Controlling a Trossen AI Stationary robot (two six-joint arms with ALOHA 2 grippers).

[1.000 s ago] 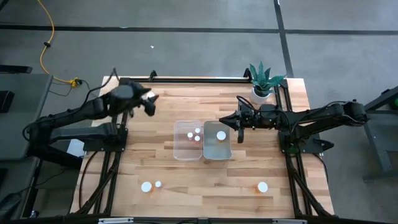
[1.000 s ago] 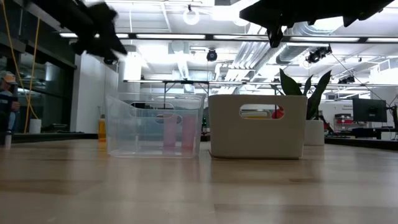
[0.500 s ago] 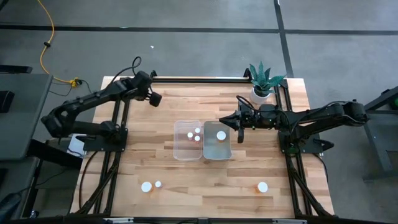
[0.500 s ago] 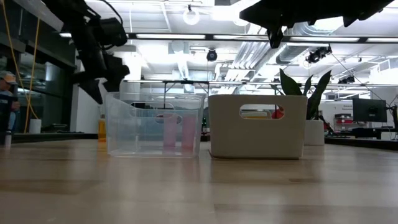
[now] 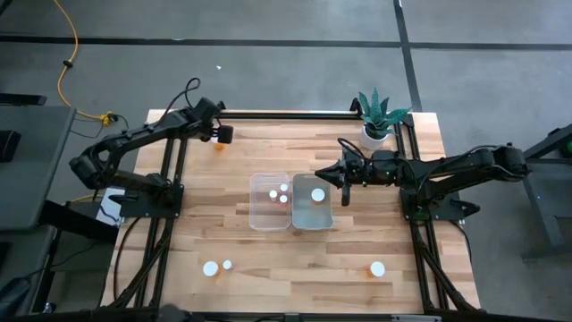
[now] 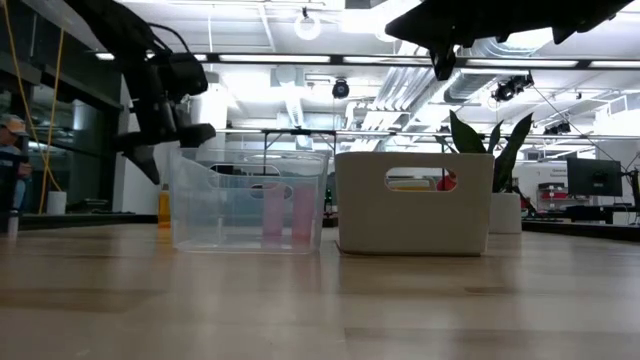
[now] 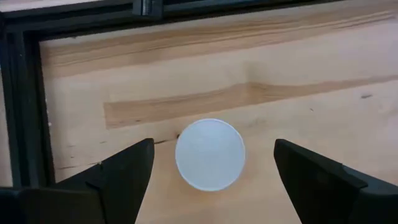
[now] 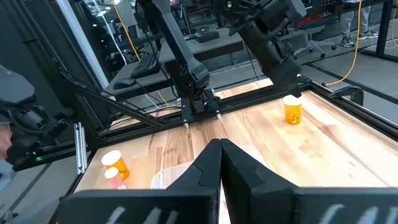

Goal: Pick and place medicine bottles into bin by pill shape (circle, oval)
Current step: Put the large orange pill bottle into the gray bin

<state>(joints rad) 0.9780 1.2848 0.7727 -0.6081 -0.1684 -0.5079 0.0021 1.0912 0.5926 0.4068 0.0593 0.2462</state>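
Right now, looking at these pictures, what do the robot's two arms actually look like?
Both are dark, nearly black, jointed arms built from slim tube-like links with chunkier housings at the joints. A black cable loops above the left arm's wrist. The left gripper ends in two broad, flat, wedge-shaped matte black jaws; the right gripper has the same tapered black pair.

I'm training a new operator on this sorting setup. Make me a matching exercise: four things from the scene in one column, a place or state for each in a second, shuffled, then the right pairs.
Things
1. left gripper
2. right gripper
3. clear bin
4. white bin

Places or states
A. holds one white-capped bottle
B. fingers pressed together, above the table beside the white bin
C. open over a white-capped bottle at the table's far left corner
D. holds three white-capped bottles

Pairs: 1-C, 2-B, 3-D, 4-A
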